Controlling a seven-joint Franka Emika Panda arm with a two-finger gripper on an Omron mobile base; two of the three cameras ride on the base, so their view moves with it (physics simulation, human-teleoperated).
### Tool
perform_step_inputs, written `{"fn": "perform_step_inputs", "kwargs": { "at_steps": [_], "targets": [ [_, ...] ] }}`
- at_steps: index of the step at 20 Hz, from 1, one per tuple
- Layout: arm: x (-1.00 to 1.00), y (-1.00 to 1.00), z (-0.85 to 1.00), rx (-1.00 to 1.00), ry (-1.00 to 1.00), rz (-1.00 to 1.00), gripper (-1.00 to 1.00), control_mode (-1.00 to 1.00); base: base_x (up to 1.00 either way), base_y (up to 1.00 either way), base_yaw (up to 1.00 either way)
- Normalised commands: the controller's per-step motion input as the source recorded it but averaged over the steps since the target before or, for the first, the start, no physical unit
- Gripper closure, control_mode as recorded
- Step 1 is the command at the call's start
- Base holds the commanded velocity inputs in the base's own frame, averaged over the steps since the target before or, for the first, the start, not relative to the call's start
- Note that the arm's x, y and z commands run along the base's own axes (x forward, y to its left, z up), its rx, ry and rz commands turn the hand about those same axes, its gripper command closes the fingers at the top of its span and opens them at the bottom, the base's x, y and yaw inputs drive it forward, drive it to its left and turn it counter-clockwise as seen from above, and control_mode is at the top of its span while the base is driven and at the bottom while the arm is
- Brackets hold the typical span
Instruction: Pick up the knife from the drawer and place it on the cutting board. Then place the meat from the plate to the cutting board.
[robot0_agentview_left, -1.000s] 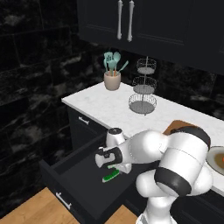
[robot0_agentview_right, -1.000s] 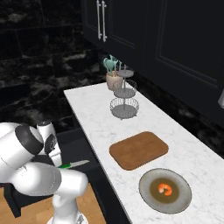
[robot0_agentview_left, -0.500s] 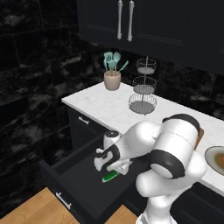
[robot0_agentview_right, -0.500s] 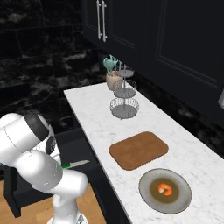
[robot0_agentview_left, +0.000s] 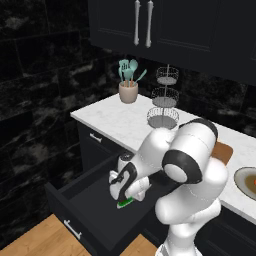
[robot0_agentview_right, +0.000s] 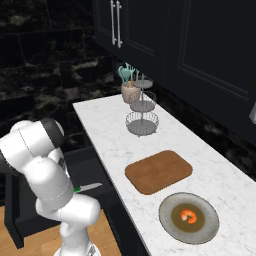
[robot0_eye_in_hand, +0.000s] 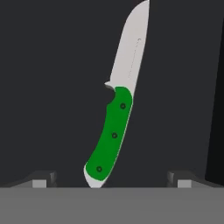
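Now that my arm has swung lower into the wide black drawer (robot0_agentview_left: 95, 192), my pincer (robot0_eye_in_hand: 111, 180) hangs wide open and empty over the small green-handled knife (robot0_eye_in_hand: 114, 131) lying flat on the drawer floor near its surface-side edge, ready for gripping.

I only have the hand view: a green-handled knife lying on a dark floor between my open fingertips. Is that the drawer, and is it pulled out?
Observer: Yes. The left base view shows the wide black drawer pulled out, with the gripper down inside it over the green-handled knife.
Operator: Is the board free?
Observer: The brown wooden cutting board on the counter is bare.
Operator: And the meat?
Observer: The small orange-red meat sits on the round olive-brown plate, beside the board.
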Motion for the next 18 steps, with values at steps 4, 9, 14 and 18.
{"fn": "perform_step_inputs", "kwargs": {
  "at_steps": [4,9,14,18],
  "targets": [
    [0.15,0.00,-0.28,-0.01,0.05,0.00,-1.00,-1.00,0.00,0.00,0.00],
    [0.09,0.00,-0.30,-0.04,0.03,-0.01,-1.00,-1.00,0.00,0.00,0.00],
    [0.03,0.00,-0.30,-0.06,0.04,-0.02,-1.00,-1.00,0.00,0.00,0.00],
    [0.01,0.00,-0.20,-0.04,0.01,-0.02,-1.00,-1.00,0.00,0.00,0.00]
  ]
}}
